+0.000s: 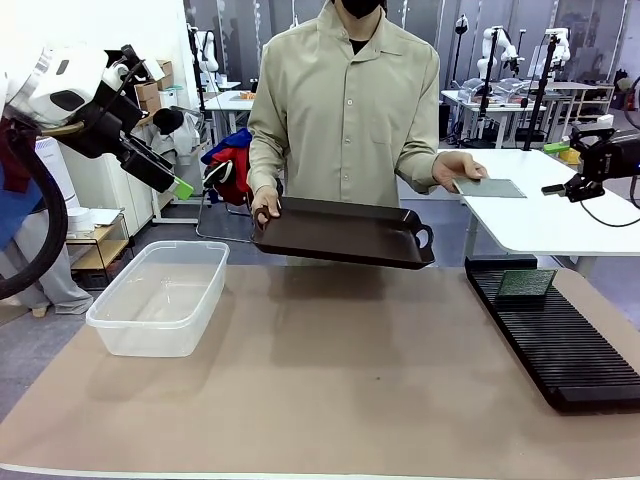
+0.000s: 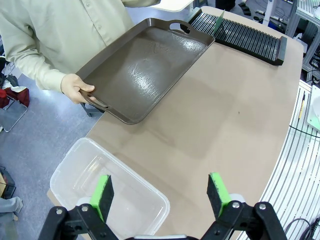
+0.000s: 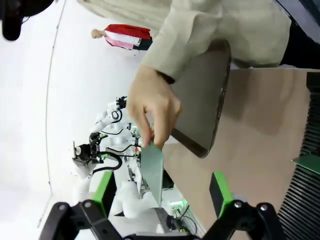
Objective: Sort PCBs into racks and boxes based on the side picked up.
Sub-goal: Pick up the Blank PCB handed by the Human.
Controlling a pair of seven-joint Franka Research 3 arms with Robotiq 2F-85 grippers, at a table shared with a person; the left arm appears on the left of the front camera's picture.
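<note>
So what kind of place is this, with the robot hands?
Most likely a robotics lab or workshop. The left gripper and right gripper hang open by a work table, a long black rack holds a green circuit board in its slots, and a person holds another board and a tray.

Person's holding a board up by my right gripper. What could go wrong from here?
1. The person's hand pinches the PCB by one edge, in line with the open right gripper; closing early might catch that hand.
2. The tray is held one-handed over the table, so it could tip or block an arm's path.
</note>
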